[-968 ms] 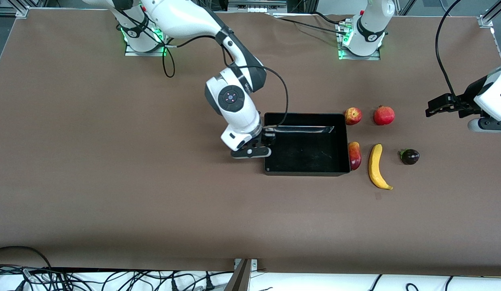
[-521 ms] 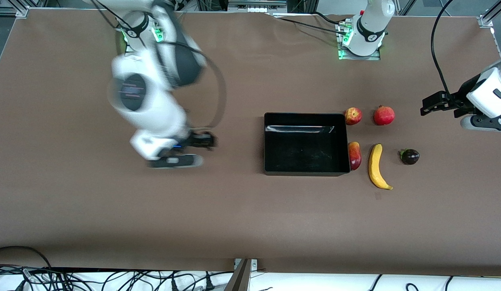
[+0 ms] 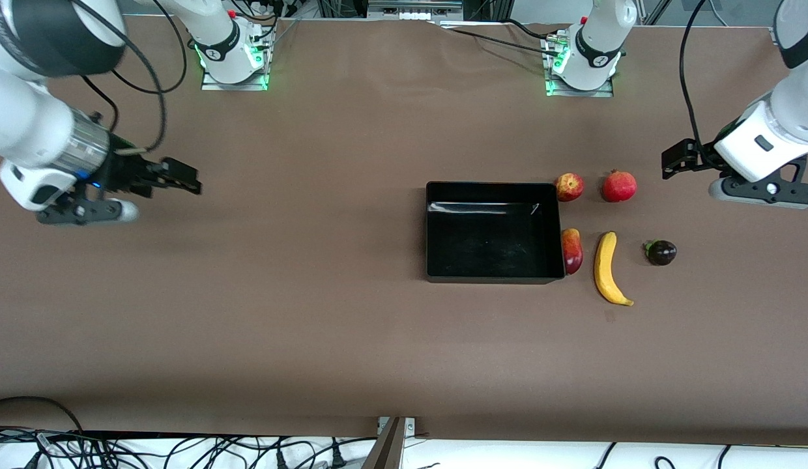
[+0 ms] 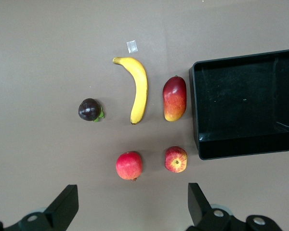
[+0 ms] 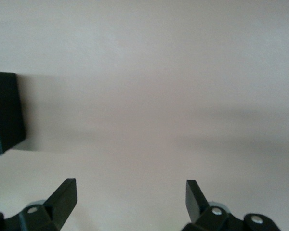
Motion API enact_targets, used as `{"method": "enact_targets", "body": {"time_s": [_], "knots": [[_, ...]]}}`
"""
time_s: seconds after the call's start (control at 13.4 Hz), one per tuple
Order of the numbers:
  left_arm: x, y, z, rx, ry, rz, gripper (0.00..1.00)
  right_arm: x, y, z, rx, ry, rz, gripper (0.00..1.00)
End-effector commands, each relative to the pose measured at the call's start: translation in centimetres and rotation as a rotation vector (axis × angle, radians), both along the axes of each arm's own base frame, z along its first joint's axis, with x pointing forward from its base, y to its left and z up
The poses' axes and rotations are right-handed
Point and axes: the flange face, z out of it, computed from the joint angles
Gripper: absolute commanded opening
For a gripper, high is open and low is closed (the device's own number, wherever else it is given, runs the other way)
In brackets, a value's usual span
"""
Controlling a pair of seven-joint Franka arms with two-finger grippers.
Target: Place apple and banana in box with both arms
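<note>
A: Risks? Left pincer (image 3: 671, 159) open, empty, over bare surface (image 3: 313, 326) nr the box's (image 3: 429, 228) left-arm end; right pincer (image 3: 182, 177) open, well away.

B: Wrong pick, mainly. Apple (image 3: 569, 187), red w/ yellow blotches, sits beside the box by a plain red fruit (image 3: 619, 186). Banana (image 3: 608, 268), long, yellow, lies near it; box empty.

No text, label, brand or number can be read on anything here.
</note>
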Motion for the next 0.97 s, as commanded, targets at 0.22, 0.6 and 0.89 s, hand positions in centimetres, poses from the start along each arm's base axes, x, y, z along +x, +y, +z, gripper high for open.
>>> {"method": "enact_targets", "body": {"time_s": [0.22,0.6,0.89], "knots": [[-1.6,-2.1,-4.1,0.019,0.098,-0.030,1.00,-2.3,-3.2,-0.3,-0.039,0.004,0.017,1.00],[-4.7,-2.7,-14.6,0.017,0.034,-0.058,1.00,-4.6,-4.1,0.2,-0.071,-0.039,0.039,1.00],[-11.2,-4.4,-23.5,0.020,0.011,-0.130,1.00,-4.8,-3.7,1.5,-0.100,-0.064,0.058,1.00]]}}
